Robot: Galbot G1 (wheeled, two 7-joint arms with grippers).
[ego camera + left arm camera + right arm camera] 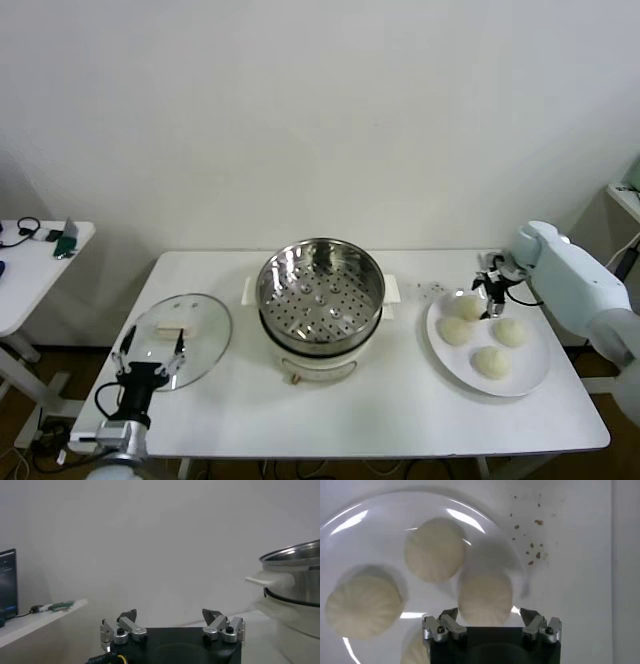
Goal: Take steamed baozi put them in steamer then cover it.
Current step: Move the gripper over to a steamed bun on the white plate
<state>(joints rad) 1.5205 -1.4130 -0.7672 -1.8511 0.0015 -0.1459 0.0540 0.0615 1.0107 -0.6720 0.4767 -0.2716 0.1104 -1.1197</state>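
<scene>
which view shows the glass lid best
The head view: the whole glass lid lies flat on the table, left of the steamer, just beyond the open left claw. The left wrist view shows only the steamer, not the lid. The right wrist view shows baozi on the plate, no lid.

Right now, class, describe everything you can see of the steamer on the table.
The steamer is a round, shiny steel pot holding a perforated tray, seated on a cream-white base with side handles. It stands upright and uncovered at the middle of the white table. Its tray is empty. Nothing touches it but the table; neither arm is near it.
</scene>
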